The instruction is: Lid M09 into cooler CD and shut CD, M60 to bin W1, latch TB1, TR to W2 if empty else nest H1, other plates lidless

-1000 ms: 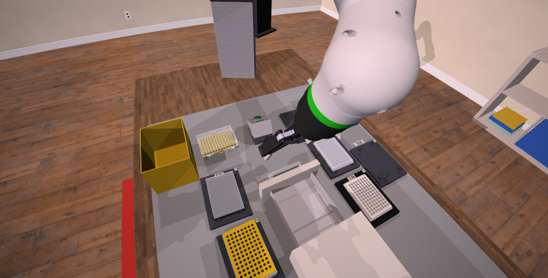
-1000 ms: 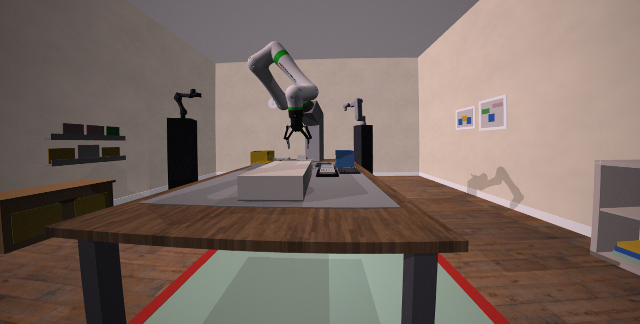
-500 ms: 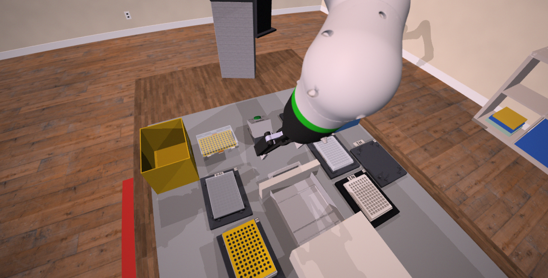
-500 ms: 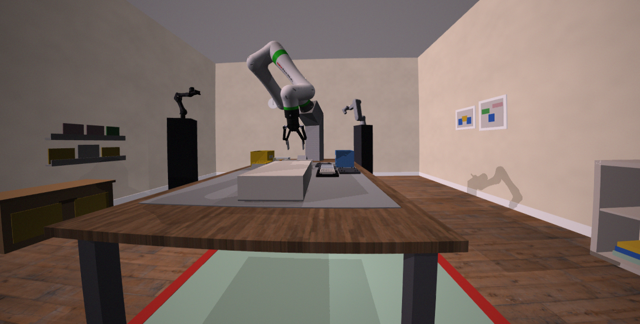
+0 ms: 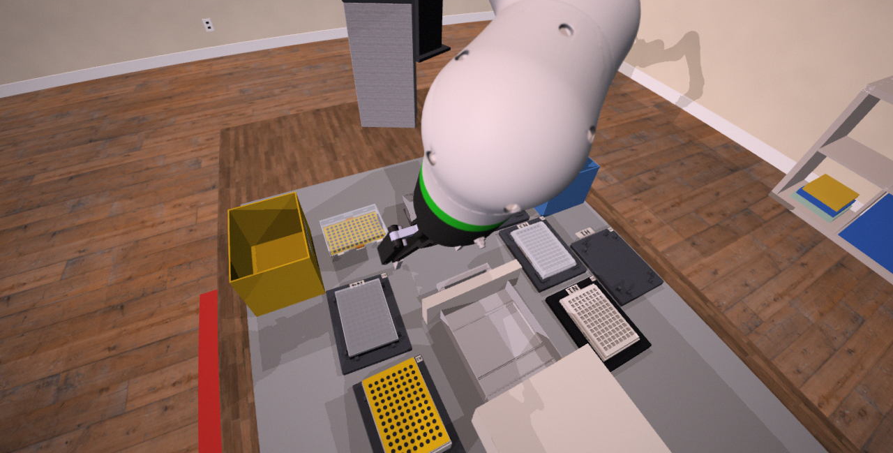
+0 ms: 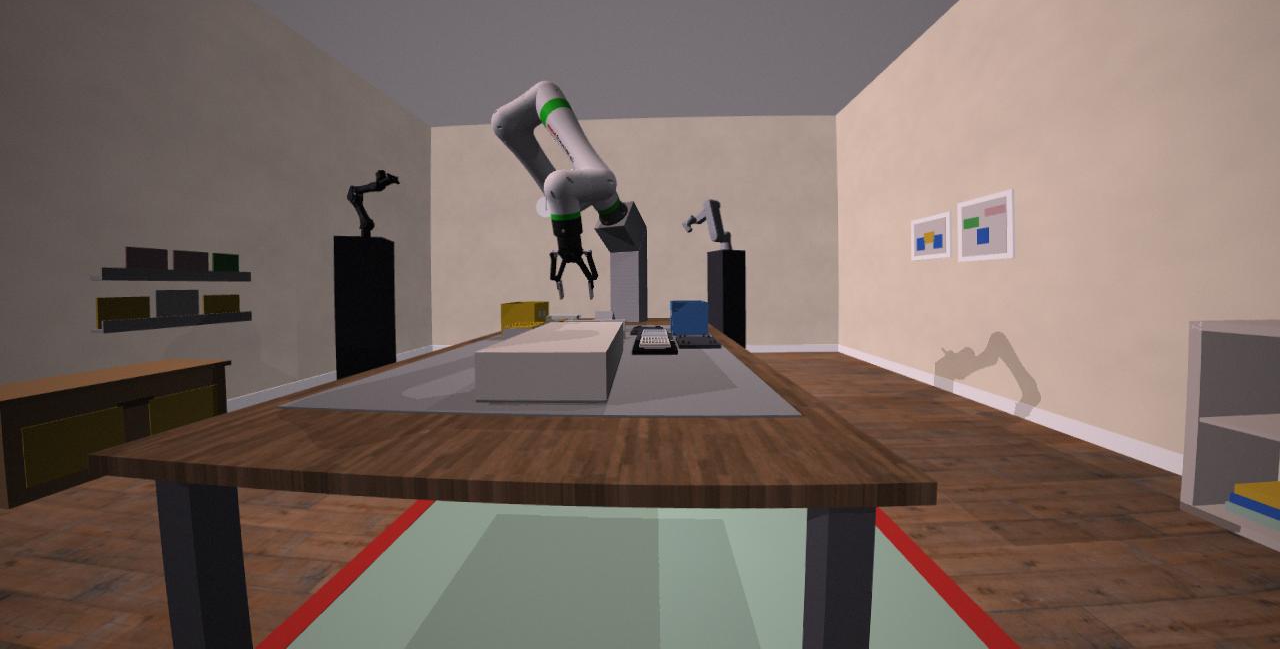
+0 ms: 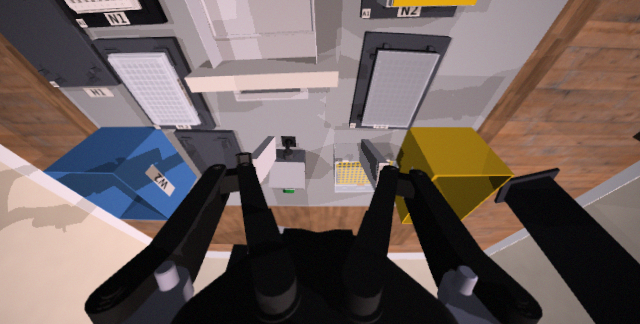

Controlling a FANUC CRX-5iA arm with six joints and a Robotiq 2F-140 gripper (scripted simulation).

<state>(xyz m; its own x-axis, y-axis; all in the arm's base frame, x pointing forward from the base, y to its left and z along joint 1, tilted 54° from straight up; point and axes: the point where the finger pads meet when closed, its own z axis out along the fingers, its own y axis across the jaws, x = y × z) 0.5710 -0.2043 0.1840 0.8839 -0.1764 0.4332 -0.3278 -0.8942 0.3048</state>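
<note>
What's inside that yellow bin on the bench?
From above, the yellow bin shows only its own yellow floor and walls; no plate or rack lies in it. The near wall hides a strip of the floor behind it, so that corner can't be checked.

walls beige | floor (image 6: 1029,502) wood planks | shelf unit (image 6: 1194,412) right | sideboard (image 6: 107,376) left

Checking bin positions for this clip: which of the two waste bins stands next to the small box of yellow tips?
The yellow bin: it stands right beside the tip box, while the blue bin is across the mat, mostly hidden behind the arm.
</note>
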